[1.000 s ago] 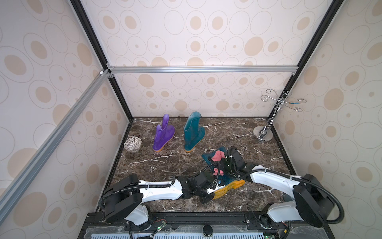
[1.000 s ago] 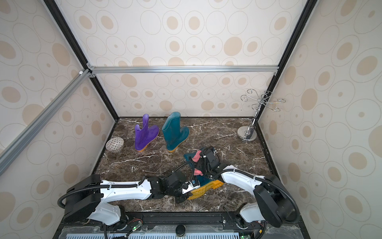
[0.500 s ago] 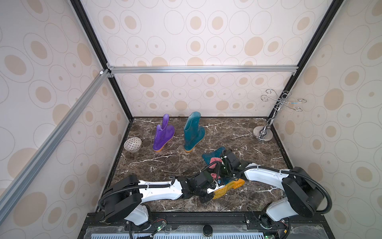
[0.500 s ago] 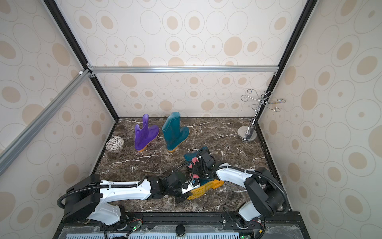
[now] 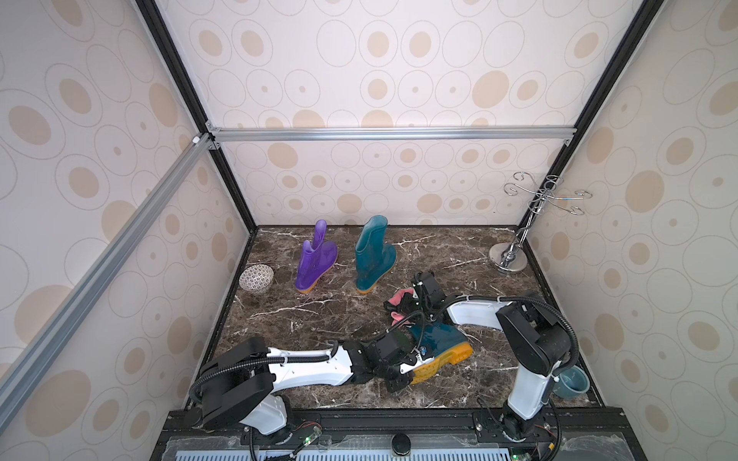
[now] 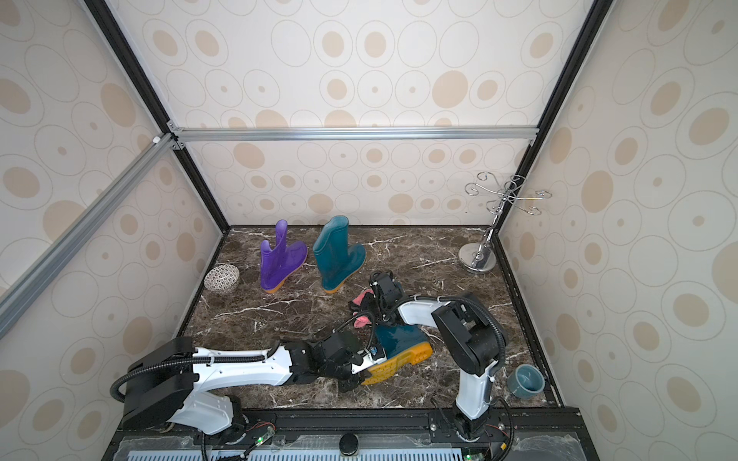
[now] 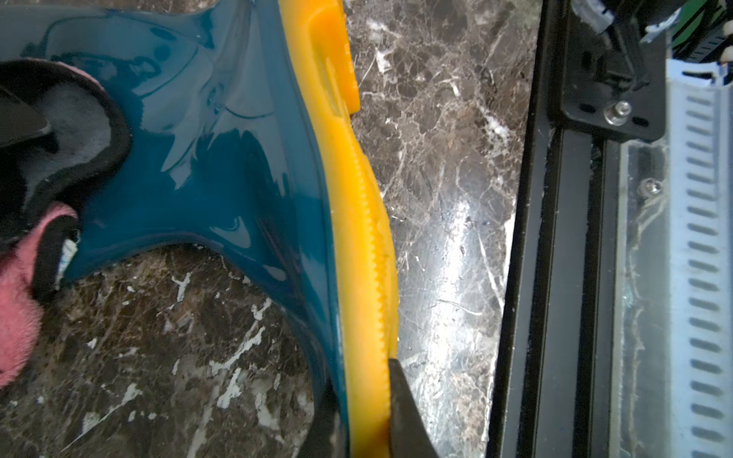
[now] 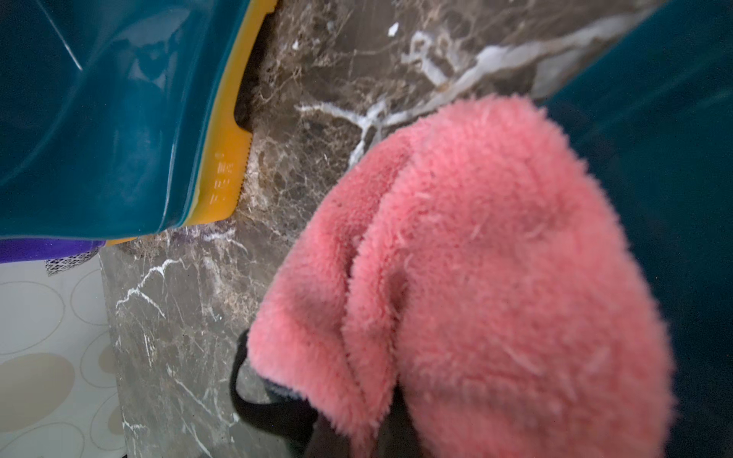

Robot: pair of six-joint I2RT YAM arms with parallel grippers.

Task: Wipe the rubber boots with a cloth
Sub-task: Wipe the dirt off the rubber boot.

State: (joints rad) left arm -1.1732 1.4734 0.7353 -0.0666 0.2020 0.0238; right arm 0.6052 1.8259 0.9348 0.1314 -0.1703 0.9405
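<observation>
Two boots stood well back, the purple boot [image 5: 316,259] and upright teal boot [image 5: 373,255]; the fallen teal boot [image 5: 437,339] lay on its side nearer, sole [image 7: 357,238] toward the front rail [image 7: 555,277], shaft running back toward my right gripper [image 5: 415,309], closed, apparently on the bunched cloth [image 5: 398,297]. My left gripper [image 7: 365,428] pinched the sole's toe end.
</observation>
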